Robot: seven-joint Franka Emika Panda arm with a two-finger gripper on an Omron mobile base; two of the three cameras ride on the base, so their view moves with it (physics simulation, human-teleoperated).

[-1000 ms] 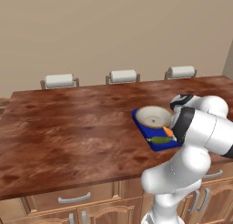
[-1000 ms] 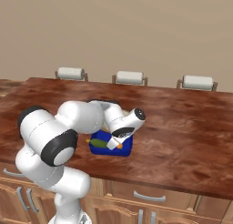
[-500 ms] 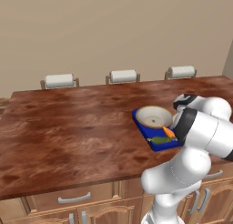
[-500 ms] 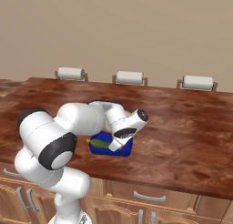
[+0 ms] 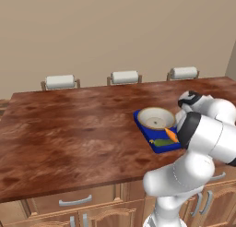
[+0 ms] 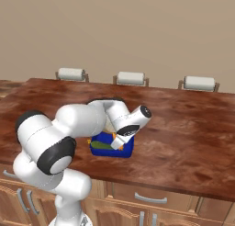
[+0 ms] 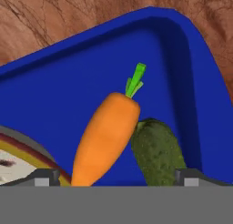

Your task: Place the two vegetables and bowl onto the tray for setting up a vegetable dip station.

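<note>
The blue tray [image 5: 144, 129] lies near the counter's front edge and carries the cream bowl [image 5: 156, 118] on its far half. The orange carrot [image 7: 107, 136] with its green top rests flat on the tray [image 7: 68, 91], touching the dark green cucumber [image 7: 157, 152] beside it. A slice of the bowl [image 7: 13, 159] shows at the left. My gripper [image 7: 117, 178] hovers close above both vegetables, open, its tips wide on either side and holding nothing. From the right base view the gripper [image 6: 120, 144] hangs over the tray [image 6: 98, 150] and cucumber [image 6: 103, 146].
The wooden counter [image 5: 69, 129] stretches wide to the left of the tray. Three chair backs [image 5: 60, 81] [image 5: 125, 76] [image 5: 183, 73] line its far edge. My own arm arches over the tray's right side, and cabinet drawers sit below the front edge.
The hand has lifted slightly up and away from the tray. The carrot stays lying beside the cucumber.
</note>
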